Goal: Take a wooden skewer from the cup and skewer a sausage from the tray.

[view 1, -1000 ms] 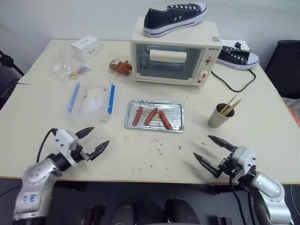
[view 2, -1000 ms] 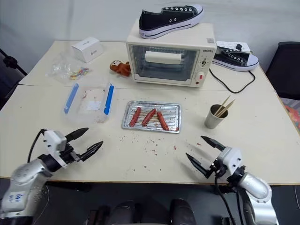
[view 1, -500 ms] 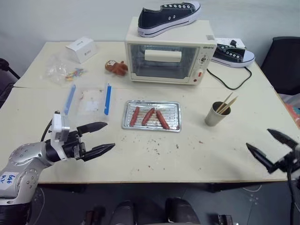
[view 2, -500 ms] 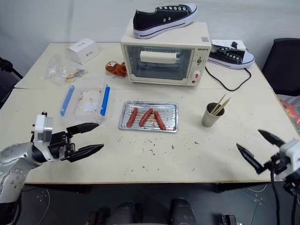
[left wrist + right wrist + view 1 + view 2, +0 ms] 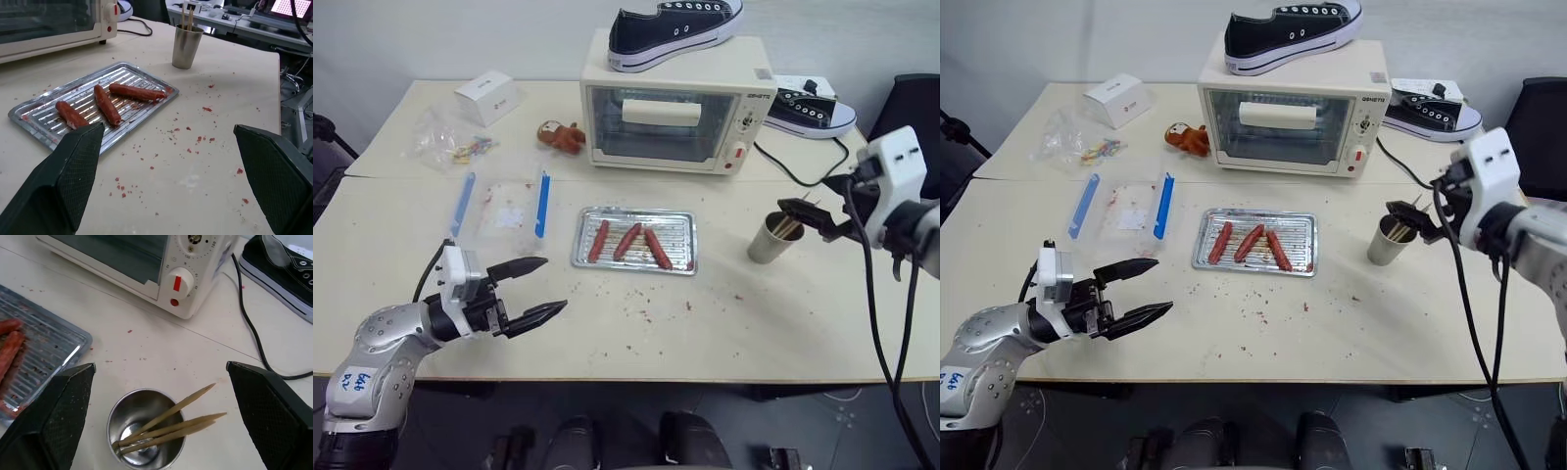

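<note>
Pale tan pointed wooden skewers [image 5: 171,423] lean inside the dull grey steel cup [image 5: 146,435], above which the right gripper [image 5: 803,217] hangs spread wide; left gripper [image 5: 530,289] likewise released.

In the right eye view the right gripper's [image 5: 1408,217] black fingers cover part of the cup's [image 5: 1383,247] rim and the middle of the wooden skewers [image 5: 168,423]. The second black shoe [image 5: 808,106] is partly hidden behind the toaster oven [image 5: 677,106]. The tray [image 5: 58,340] is cut off at the right wrist view's edge.
</note>
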`<state>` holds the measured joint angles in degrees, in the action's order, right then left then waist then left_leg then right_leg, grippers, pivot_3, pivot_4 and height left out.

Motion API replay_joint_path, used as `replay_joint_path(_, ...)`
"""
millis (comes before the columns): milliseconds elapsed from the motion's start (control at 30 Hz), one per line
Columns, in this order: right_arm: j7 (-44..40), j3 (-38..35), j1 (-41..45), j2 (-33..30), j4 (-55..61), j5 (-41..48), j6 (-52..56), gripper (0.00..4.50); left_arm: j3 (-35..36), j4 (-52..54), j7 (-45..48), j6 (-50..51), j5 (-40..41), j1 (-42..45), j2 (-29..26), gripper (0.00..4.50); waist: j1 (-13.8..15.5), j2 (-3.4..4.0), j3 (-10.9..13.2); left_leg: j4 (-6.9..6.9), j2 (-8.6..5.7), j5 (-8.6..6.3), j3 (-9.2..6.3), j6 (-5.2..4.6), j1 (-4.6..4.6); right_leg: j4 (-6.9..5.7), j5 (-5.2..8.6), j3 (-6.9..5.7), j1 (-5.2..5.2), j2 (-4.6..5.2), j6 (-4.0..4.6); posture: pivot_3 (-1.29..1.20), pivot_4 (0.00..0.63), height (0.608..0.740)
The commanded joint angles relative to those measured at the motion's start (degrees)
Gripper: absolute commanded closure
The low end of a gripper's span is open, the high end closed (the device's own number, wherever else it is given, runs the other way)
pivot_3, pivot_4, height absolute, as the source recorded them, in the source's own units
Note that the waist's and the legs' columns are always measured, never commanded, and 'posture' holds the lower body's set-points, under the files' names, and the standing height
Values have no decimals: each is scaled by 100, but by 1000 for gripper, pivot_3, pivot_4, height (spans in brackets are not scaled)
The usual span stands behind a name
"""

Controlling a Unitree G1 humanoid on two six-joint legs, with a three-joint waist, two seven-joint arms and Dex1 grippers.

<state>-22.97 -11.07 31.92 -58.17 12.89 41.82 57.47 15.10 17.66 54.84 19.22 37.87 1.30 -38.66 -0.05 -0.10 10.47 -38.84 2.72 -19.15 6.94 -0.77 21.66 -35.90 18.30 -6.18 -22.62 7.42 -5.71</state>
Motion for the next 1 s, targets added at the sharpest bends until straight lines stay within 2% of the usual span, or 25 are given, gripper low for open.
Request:
replay_joint_path(33, -4, 220, 288, 1, -97, -336, 166, 37, 60, 275, -82, -89, -11, -73, 40, 0, -7, 0, 0, 1, 0, 0, 1, 0, 2, 0, 0, 1, -2, -1, 0, 0, 150, 740)
replay_joint_path(433, -427, 665, 771, 196, -358, -861, 344, 37, 71, 505, -311, -67, 15, -229, 110, 0, -17, 0, 0, -4, 2, 0, 8, 0, 14, -5, -1, -3, -17, -14, -2, 0, 150, 740)
replay_joint_path(1000, -823, 710, 930, 391, -699, -1321, 319, 37, 80, 565, -423, -62, 21, -198, 105, 0, -16, 0, 0, -11, 2, 0, 4, 0, 25, -6, -2, -12, -21, -17, -4, 0, 150, 740)
